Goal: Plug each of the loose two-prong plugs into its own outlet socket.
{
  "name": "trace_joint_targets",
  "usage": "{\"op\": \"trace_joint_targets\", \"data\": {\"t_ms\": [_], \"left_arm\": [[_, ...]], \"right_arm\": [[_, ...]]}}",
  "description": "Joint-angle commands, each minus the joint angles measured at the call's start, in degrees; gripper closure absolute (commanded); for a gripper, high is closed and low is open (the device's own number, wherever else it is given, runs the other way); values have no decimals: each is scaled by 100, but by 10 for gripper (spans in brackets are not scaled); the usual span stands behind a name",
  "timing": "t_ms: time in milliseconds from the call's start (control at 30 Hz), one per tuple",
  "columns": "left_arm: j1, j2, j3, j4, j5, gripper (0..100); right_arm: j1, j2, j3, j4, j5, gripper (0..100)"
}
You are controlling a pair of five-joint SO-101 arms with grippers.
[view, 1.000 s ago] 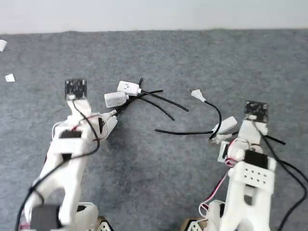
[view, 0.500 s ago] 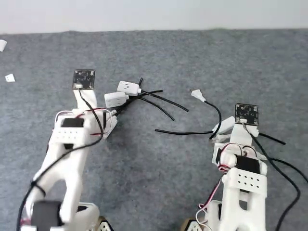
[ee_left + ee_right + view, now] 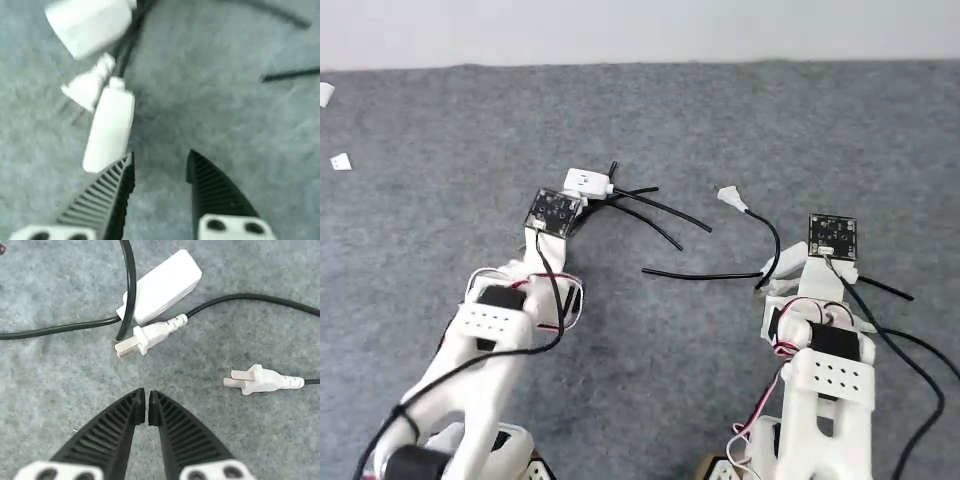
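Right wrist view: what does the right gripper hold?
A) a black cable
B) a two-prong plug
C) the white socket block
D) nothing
D: the right gripper is shut on nothing above the carpet; the socket block, the plug beside it and the lone plug lie free.

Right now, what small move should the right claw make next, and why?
Probably open the right claw and ease it forward over the nearest plug. The jaws are shut and empty, and that plug lies loose just ahead, not plugged in, beside the white outlet socket.
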Motion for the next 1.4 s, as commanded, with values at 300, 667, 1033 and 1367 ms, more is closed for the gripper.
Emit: {"op": "trace_joint_targets", "data": {"t_ms": [300,667,1033,1367], "left_arm": [[-1363,2295,-2387,35,-18,903],[-1284,1582,-2114,-9,-422,897],[-1081,1503,-1297,-659,-3402,827],[-1442,1512,-1138,-642,-5116,827]], "right_arm": [[-22,-110,-35,-57,-9,987],[-40,-110,-35,-57,-9,987],[-48,-110,-35,-92,-9,987],[-48,-110,-35,-101,-9,987]]}}
